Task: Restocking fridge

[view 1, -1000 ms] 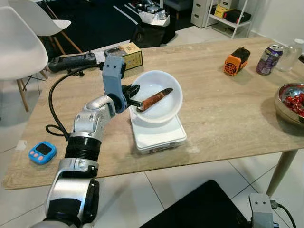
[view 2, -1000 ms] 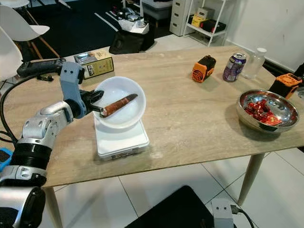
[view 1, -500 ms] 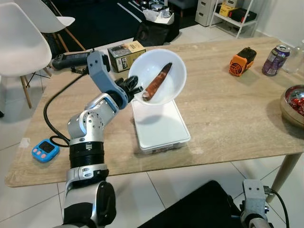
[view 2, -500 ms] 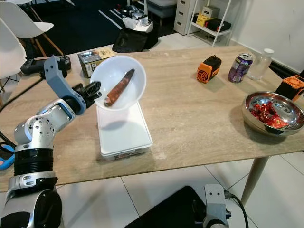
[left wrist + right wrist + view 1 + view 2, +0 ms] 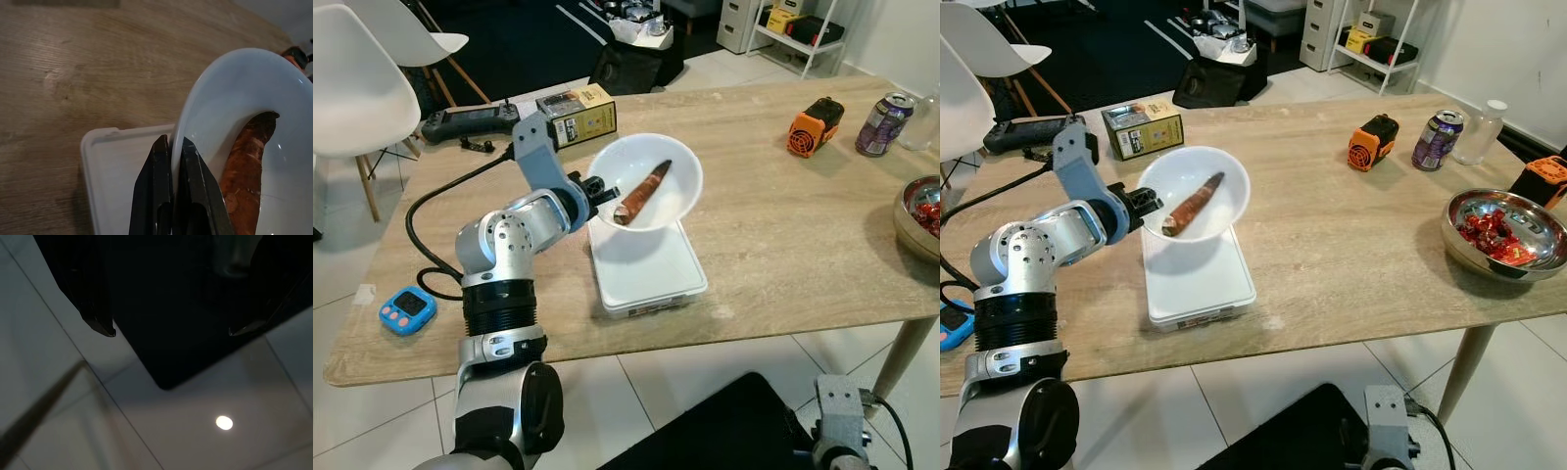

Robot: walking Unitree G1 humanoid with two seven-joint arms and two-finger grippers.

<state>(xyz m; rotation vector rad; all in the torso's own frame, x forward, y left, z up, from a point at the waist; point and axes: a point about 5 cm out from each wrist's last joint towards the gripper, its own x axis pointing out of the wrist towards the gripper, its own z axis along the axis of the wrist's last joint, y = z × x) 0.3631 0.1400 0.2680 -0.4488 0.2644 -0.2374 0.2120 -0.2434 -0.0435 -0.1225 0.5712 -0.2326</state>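
No readable labels here. My left end effector is pinched on the white bowl rim, elbow bent, sweet potato inside, white container below; right end effector fingers apart.

Glossy white bowl, matt wood table

Bare tabletop right of white bowl (wide), cardboard box behind
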